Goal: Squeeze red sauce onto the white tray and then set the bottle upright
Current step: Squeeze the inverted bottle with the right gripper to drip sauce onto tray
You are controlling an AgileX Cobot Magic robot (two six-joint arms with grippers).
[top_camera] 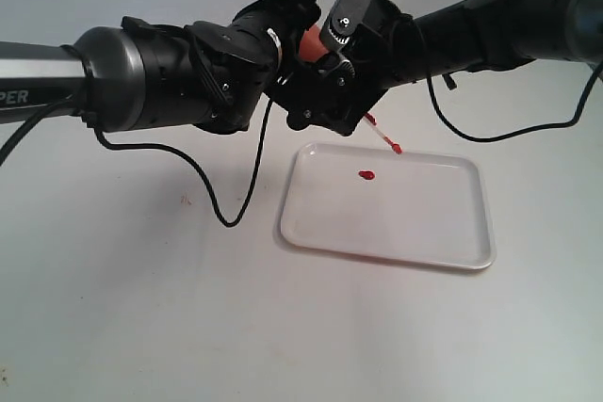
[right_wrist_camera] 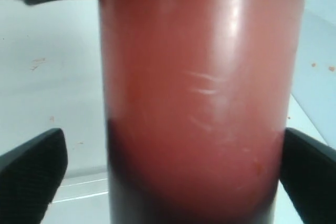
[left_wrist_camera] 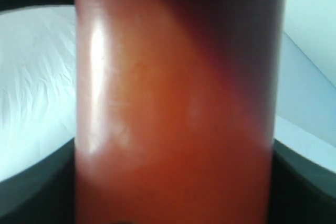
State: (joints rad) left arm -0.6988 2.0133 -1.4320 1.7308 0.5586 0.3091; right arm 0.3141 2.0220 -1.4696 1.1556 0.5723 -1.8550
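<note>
Bottle (left_wrist_camera: pixel 178 103), clamped in left end effector (top_camera: pixel 301 44), tilts over white tray's (top_camera: pixel 452 256) far rim.

The translucent, red-tinted plastic squeeze bottle (top_camera: pixel 311 41) is up in the air and tipped over. Its thin pointed nozzle (top_camera: pixel 375 127) slants down toward the flat white rectangular plastic tray (top_camera: pixel 433 228), and the little red tip cap (top_camera: pixel 397 148) hangs just over the tray's far rim. Most of the bottle is hidden in the exterior view. Up close, glossy dark red sauce (right_wrist_camera: pixel 184 187) shows through part of its wall. The tray lies flat on the pale counter (top_camera: pixel 141 308), with one small round blob (top_camera: pixel 366 175) of sauce near its far edge.
</note>
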